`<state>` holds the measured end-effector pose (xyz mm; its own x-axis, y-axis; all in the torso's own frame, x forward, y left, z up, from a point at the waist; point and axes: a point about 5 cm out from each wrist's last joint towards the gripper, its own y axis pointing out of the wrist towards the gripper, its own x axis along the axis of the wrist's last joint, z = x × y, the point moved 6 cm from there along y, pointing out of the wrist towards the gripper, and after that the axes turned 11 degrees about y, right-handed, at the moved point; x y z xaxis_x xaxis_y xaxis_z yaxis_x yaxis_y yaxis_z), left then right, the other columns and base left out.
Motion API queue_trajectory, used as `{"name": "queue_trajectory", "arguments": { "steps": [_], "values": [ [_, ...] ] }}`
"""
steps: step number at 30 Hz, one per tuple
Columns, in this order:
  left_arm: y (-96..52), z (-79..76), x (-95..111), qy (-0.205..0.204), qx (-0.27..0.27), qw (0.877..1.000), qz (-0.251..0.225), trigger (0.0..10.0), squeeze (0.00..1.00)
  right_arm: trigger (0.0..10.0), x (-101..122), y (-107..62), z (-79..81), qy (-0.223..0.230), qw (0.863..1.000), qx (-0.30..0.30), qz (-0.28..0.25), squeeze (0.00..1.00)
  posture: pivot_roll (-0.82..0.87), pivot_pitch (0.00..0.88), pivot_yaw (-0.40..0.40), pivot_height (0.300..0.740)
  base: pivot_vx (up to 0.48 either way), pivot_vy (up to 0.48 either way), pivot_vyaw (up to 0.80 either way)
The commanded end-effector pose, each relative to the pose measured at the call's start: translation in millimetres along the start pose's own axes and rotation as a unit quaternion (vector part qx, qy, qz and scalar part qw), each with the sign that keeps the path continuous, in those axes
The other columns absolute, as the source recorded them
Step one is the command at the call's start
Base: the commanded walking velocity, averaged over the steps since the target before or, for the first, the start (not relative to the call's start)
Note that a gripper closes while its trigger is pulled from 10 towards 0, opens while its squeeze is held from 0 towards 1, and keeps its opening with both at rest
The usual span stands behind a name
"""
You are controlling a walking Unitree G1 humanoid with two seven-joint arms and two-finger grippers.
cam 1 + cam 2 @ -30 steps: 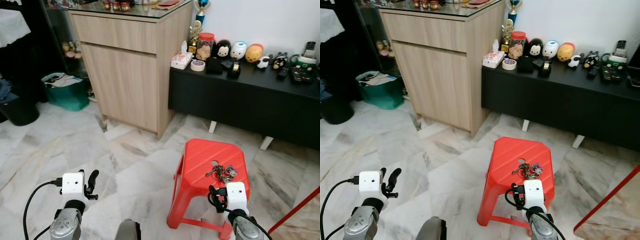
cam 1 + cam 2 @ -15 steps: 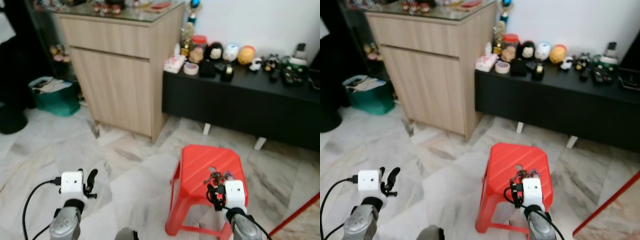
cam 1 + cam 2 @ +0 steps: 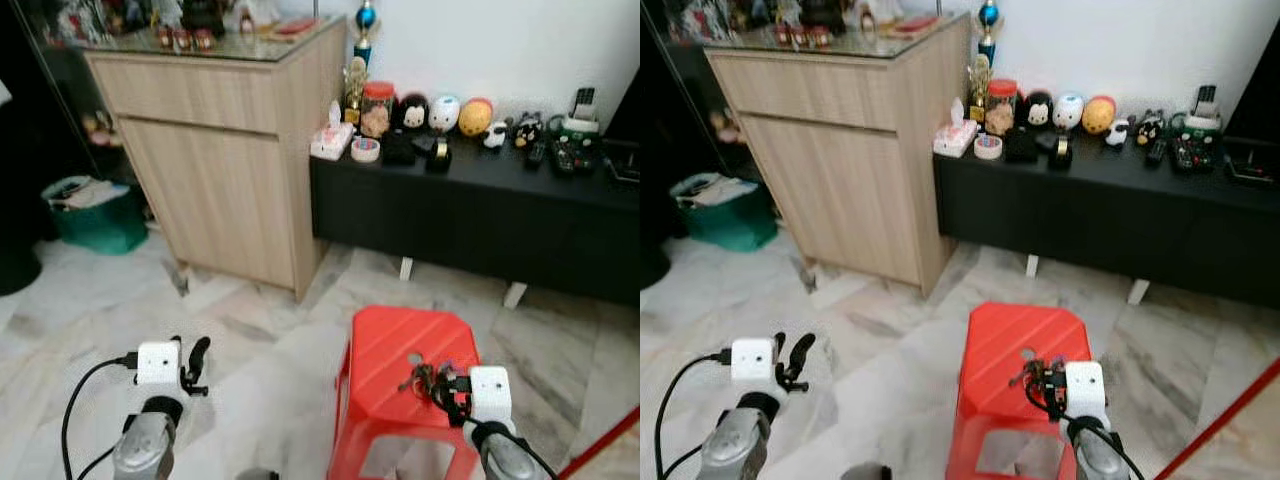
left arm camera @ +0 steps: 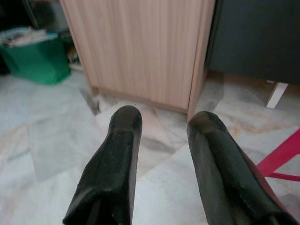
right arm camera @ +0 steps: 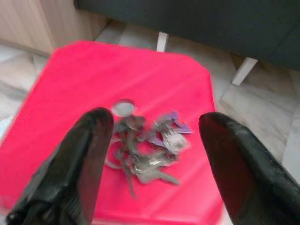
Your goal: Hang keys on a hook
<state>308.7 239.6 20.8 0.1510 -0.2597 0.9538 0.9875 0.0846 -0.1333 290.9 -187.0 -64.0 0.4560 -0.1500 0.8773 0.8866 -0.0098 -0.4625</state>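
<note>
A bunch of metal keys (image 5: pixel 145 152) lies on top of a red plastic stool (image 3: pixel 400 340). My right gripper (image 5: pixel 154 121) hangs just above and in front of the bunch, open, with one black finger on each side of the keys and nothing held. In the left eye view the keys (image 3: pixel 423 378) sit right beside the right gripper (image 3: pixel 452 393). My left gripper (image 3: pixel 195 360) is held out over the marble floor to the left of the stool, open and empty; its fingers (image 4: pixel 125 126) point toward the wooden cabinet.
A tall wooden cabinet (image 3: pixel 230 150) stands ahead on the left. A low black console (image 3: pixel 480 210) with jars, toys and remotes runs along the wall behind the stool. A green bin (image 3: pixel 95 215) sits far left. A red bar (image 3: pixel 600 450) crosses the lower right corner.
The camera has moved forward and the whole picture shifted. My right gripper has come closer to the keys, which now lie between its open fingers. The left arm keeps its pose.
</note>
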Motion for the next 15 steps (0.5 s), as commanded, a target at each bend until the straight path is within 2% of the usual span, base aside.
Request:
{"name": "queue_trajectory", "arguments": {
  "steps": [1,4,7,11,15],
  "values": [
    [0.2,3.3,-1,-0.002,0.004,1.000,0.006,10.0,0.00,10.0,4,2.3,-2.0,0.001,1.000,-0.004,-0.001,0.00,0.06,0.000,-0.026,0.645,0.300,0.000,0.00],
    [0.0,3.5,-1,-0.002,0.005,1.000,0.006,10.0,0.00,10.0,2,2.1,-2.6,0.000,1.000,-0.006,0.005,0.00,0.06,0.000,-0.024,0.645,0.300,0.000,0.00],
    [-0.3,3.2,-1,-0.001,0.006,1.000,0.006,10.0,0.00,10.0,-7,1.4,-3.0,-0.014,0.999,-0.003,0.032,0.00,0.06,0.000,-0.024,0.645,0.276,0.000,0.00],
    [-0.3,3.8,-1,-0.002,0.010,1.000,0.005,10.0,0.00,10.0,-21,0.0,1.6,-0.066,0.995,0.020,0.075,0.00,0.06,0.000,-0.023,0.645,0.000,0.000,0.00],
    [-0.4,2.7,-1,-0.002,0.008,1.000,0.005,10.0,0.00,10.0,-26,0.9,9.3,-0.062,0.991,0.051,0.103,0.00,0.06,0.000,-0.022,0.645,0.000,0.000,0.00]
  ]
}}
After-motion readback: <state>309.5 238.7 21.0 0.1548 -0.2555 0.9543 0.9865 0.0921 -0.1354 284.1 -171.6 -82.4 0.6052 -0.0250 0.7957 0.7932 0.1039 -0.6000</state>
